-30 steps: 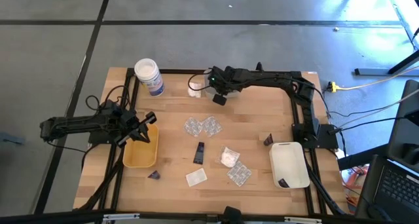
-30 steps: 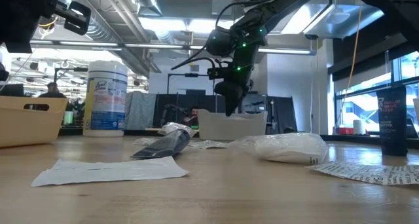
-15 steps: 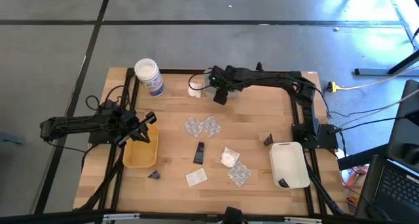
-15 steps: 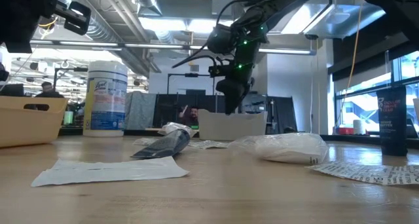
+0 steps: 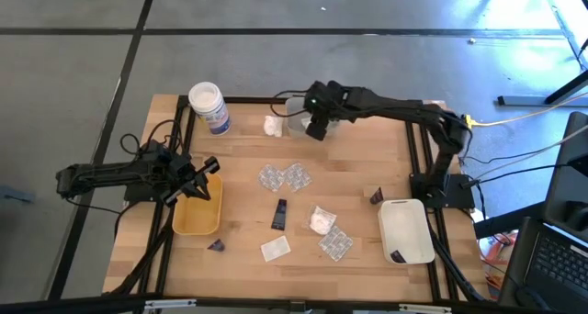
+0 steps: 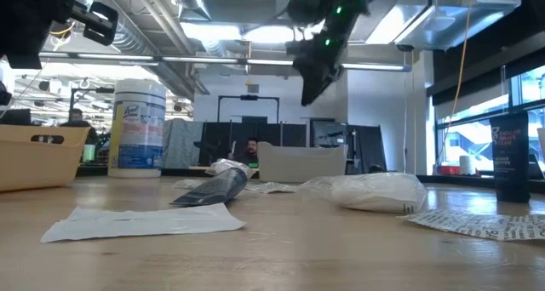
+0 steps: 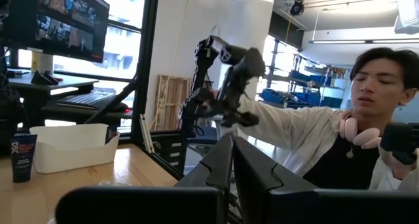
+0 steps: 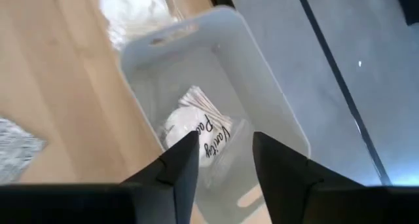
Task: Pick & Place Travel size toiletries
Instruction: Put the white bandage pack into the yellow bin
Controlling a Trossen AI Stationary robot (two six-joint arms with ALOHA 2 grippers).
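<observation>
My right gripper [image 5: 317,128] hangs open above the clear tray [image 5: 296,117] at the table's far edge, holding nothing. A white printed packet [image 8: 196,129] lies inside that tray, below the fingers. Another white packet [image 5: 273,125] rests on the wood beside the tray. Mid-table lie two clear blister packs [image 5: 283,176], a dark tube [image 5: 279,213], a lumpy white packet [image 5: 322,220], a third blister pack [image 5: 335,243] and a flat white sachet [image 5: 275,249]. My left gripper [image 5: 208,166] waits shut over the yellow tray [image 5: 197,218].
A big white jar [image 5: 209,106] with a blue label stands at the far left. The white tray [image 5: 406,229] at the right holds a small dark item [image 5: 395,255]. Dark wedges lie at the near left [image 5: 216,244] and at the right [image 5: 376,196]. A person [image 7: 340,139] sits beyond the table.
My right gripper has risen out of the clear tray and shifted a little toward the table's right edge. The white printed packet stays behind in the tray.
</observation>
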